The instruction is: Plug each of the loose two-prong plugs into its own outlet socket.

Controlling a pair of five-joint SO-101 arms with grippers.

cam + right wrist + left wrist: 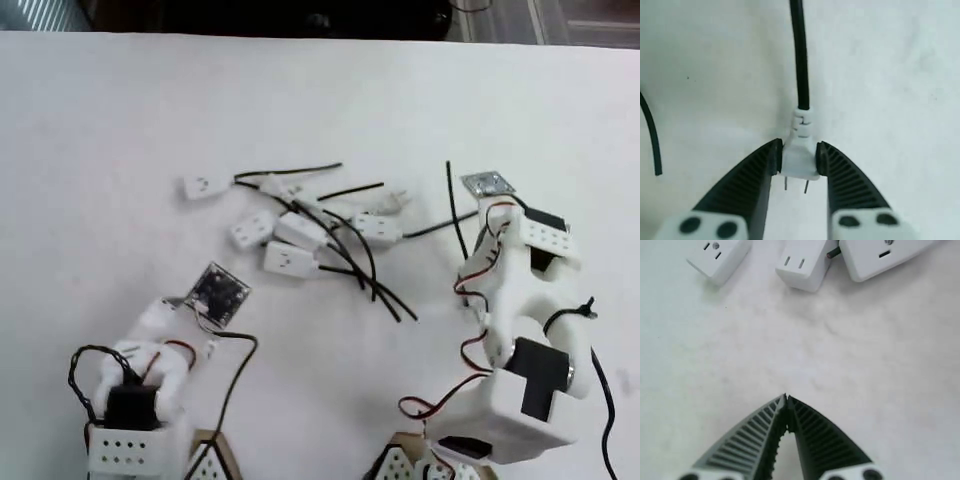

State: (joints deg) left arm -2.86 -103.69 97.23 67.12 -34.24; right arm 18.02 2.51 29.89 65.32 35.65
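My right gripper (800, 162) is shut on a white two-prong plug (800, 159) just above the table. The plug's prongs point back toward the wrist, and its black cord (800, 50) runs straight away from me. In the high view that cord (455, 215) lies left of the right arm (520, 300). My left gripper (786, 399) is shut on nothing, low over bare table. A little beyond its tips lie three white outlet sockets (720, 255) (802, 262) (885, 255). The cluster of sockets (288, 260) and corded plugs (275, 185) sits mid-table.
Black cords (370, 270) tangle across the cluster and trail toward the front. One socket (205, 186) lies apart at the cluster's left. Another loose black cord end (650, 135) lies near the right gripper. The left arm (140, 390) stands at the front left.
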